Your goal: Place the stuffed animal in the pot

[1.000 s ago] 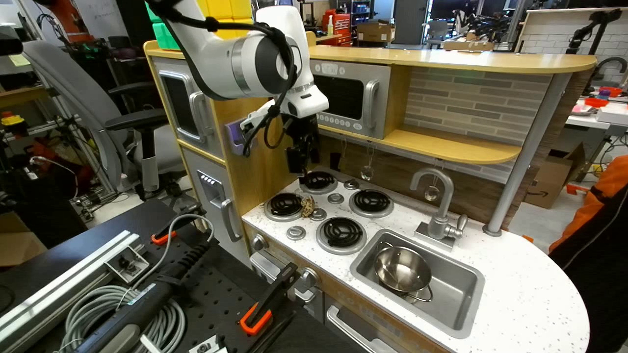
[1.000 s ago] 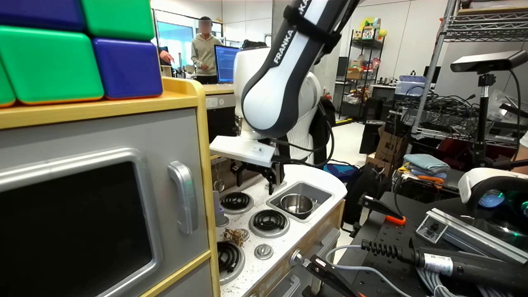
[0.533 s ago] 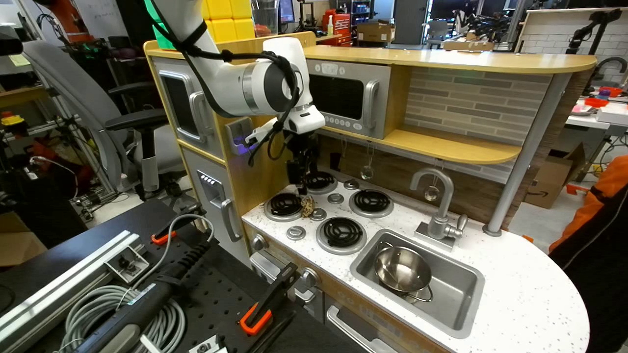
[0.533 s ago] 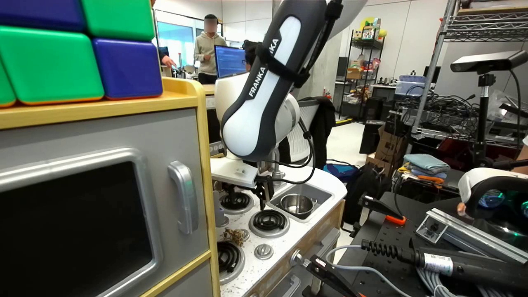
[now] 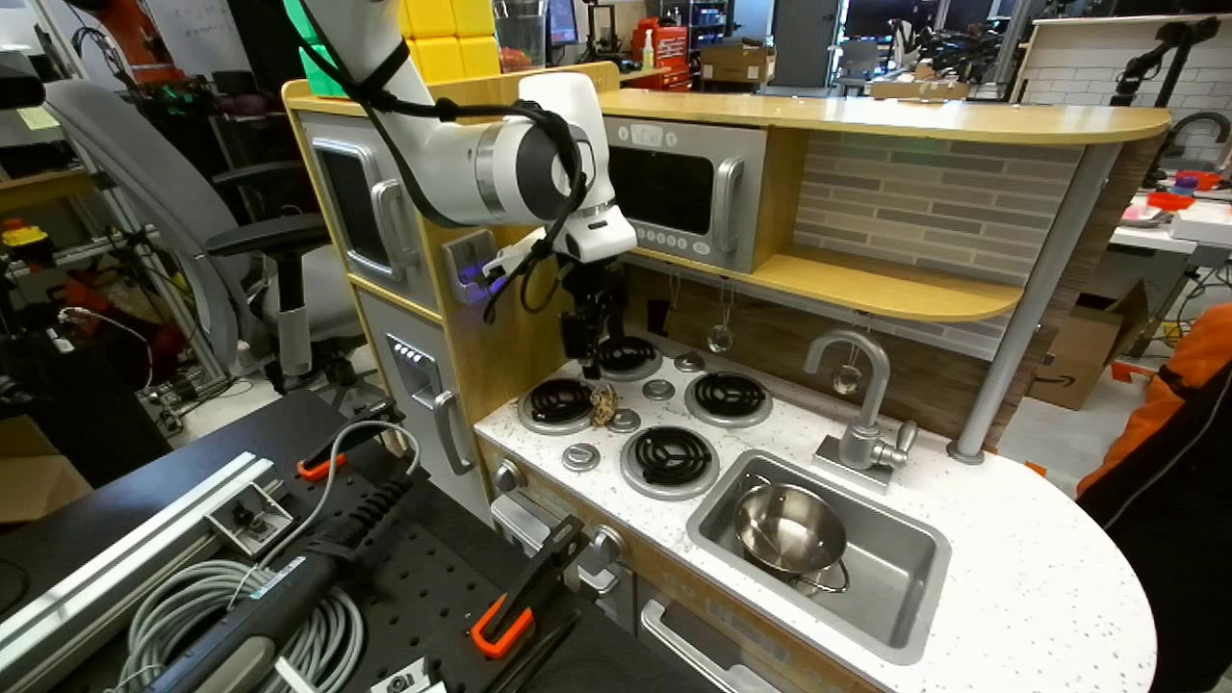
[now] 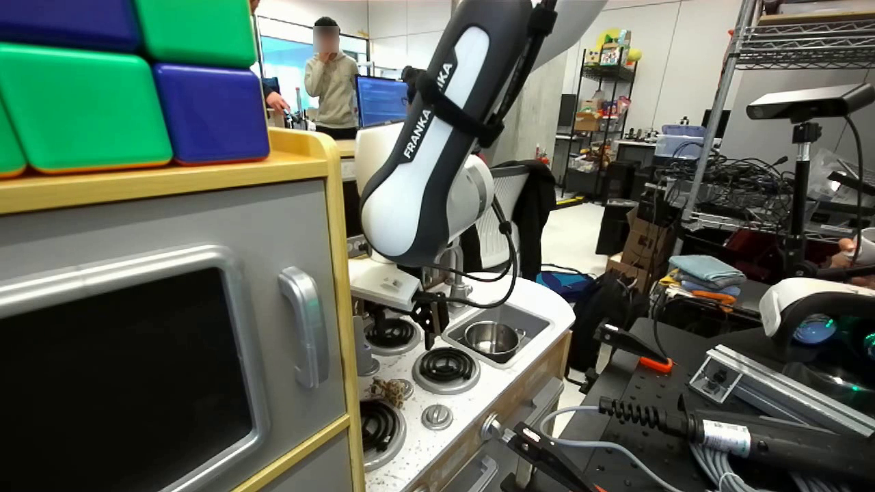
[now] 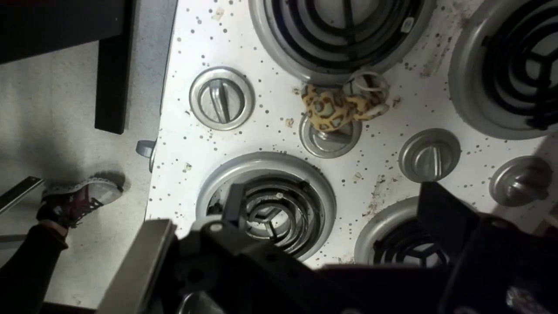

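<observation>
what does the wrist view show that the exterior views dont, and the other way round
Only the wrist view shows a shoe on the floor.

Only the exterior views show the silver pot, sitting in the grey sink, and the faucet beside that sink.

Shared: the spotted stuffed animal at the edge of a burner, silver knobs, and the gripper, whose open jaws are clearest in the wrist view.

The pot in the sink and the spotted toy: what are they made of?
The pot looks like polished metal, going by its silver sheen and reflections. The stuffed animal seems matte fabric, perhaps plush: its yellowish, brown-spotted surface shows no gloss.
</observation>
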